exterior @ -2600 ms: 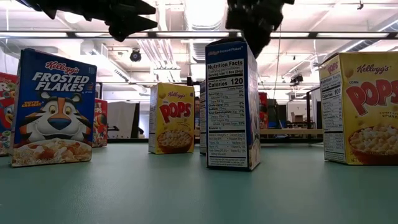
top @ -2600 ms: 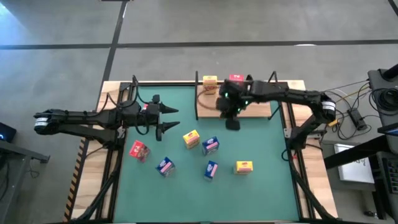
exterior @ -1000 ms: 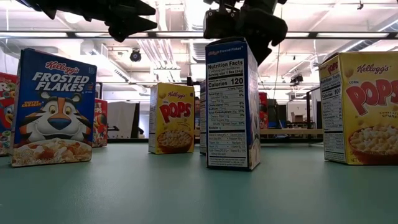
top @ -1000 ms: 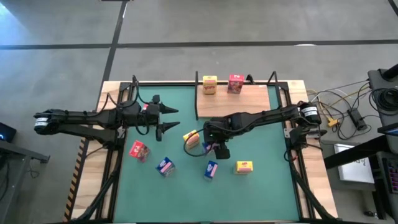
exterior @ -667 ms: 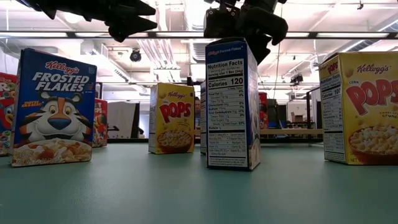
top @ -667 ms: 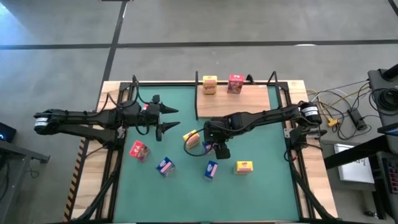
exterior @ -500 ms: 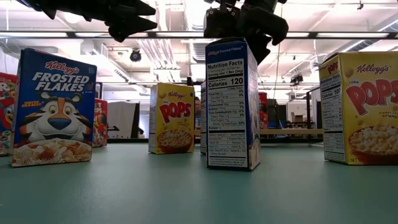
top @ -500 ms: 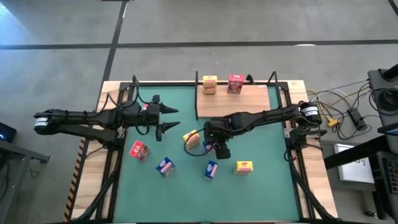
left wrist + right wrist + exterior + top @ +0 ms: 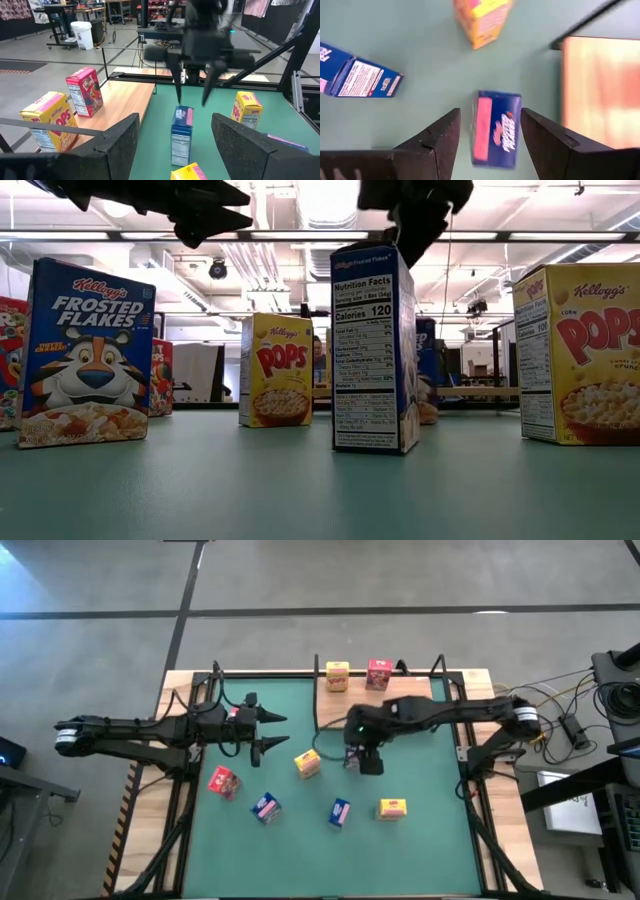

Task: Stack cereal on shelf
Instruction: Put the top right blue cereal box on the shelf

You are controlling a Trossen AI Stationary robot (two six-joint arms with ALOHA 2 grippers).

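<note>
1. Dark right arm reaches to the counter's centre. Its tool [image 9: 362, 758] points down, fingers part open, just above an upright blue cereal box [image 9: 181, 134] and not gripping it.
2. The left arm waits at nine o'clock, its tool [image 9: 278, 732] wide.
3. A green mat [image 9: 420, 780] covers the counter, with loose boxes [image 9: 392, 808] scattered toward six o'clock.
4. The shelf [image 9: 420, 688], at one o'clock, carries a yellow box [image 9: 338, 677] and a red box [image 9: 378, 674].
</note>
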